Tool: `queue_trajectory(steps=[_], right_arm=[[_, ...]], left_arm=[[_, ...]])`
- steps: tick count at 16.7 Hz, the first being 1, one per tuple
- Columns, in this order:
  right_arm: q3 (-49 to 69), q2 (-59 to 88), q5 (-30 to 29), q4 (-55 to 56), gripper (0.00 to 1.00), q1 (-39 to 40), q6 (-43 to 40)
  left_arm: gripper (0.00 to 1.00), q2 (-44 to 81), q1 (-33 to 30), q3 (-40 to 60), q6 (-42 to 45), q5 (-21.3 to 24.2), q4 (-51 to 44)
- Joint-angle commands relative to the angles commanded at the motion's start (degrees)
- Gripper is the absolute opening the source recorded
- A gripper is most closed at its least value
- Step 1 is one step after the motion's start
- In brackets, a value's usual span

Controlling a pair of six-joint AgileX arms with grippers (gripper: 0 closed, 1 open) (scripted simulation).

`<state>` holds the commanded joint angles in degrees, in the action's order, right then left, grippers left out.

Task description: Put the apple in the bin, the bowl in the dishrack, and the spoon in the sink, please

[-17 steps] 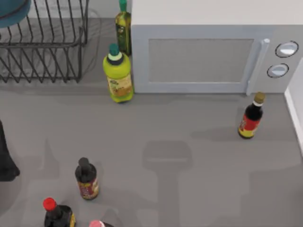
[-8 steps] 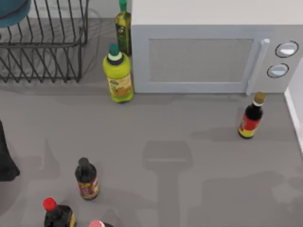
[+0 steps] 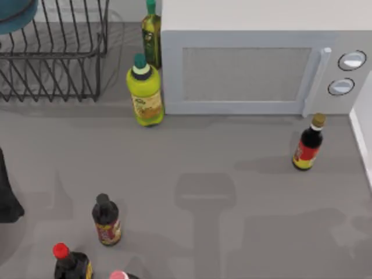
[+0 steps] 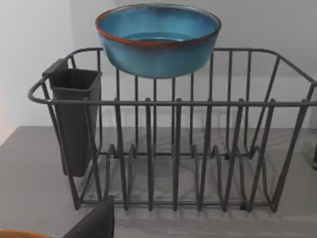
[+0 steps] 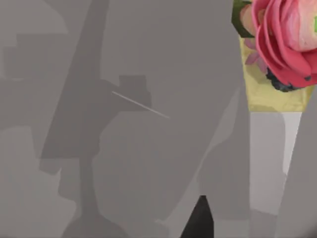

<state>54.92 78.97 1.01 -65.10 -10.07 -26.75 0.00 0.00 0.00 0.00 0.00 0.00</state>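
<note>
Bowl, wide and deep, teal-blue glaze with thin reddish-brown rim (image 4: 158,39): sits at the top edge of the dark metal wire dishrack (image 4: 173,148), resting on or hovering over the upper bars; contact can't be resolved from the left wrist view. In the top view its teal edge (image 3: 16,14) pokes out at the far-left corner over the rack (image 3: 55,58).

Jaws: can't tell for either gripper. Left wrist view has just a dark finger sliver at the frame edge, near side of the rack. Bowl is well apart from it, up and across the rack, not between any fingers. Left arm is a dark mass at the table's left edge (image 3: 7,192). Right wrist camera looks at bare grey table plus a pink flower picture.

Risks, my read:
- Bowl is high on the rim rather than down in the slots. If it's unsupported it may tip or roll off the far side instead of seating between the bars.
- Left arm moving near the rack could clip the dark plastic cutlery holder (image 4: 74,119) hanging on the rack's end.
- Clutter: lime-green bottle with teal cap (image 3: 145,93) just right of the rack, dark sauce bottles near-left (image 3: 106,221); any sweep across there knocks them over.
</note>
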Motion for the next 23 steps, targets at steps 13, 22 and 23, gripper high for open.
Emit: queue_trajectory(steps=[13,22,23], right_arm=[[63.5,44.6,-0.3,-19.5,0.00,0.4,0.4],[106.6,74.4,-0.6,-30.2,0.00,1.3,2.1],[108.7,76.1,-0.7,-31.0,0.00,1.4,2.3]], left_arm=[[1.00,0.0,0.0,0.0,0.0,0.0,0.0],[1.00,0.0,0.0,0.0,0.0,0.0,0.0],[1.00,0.0,0.0,0.0,0.0,0.0,0.0]])
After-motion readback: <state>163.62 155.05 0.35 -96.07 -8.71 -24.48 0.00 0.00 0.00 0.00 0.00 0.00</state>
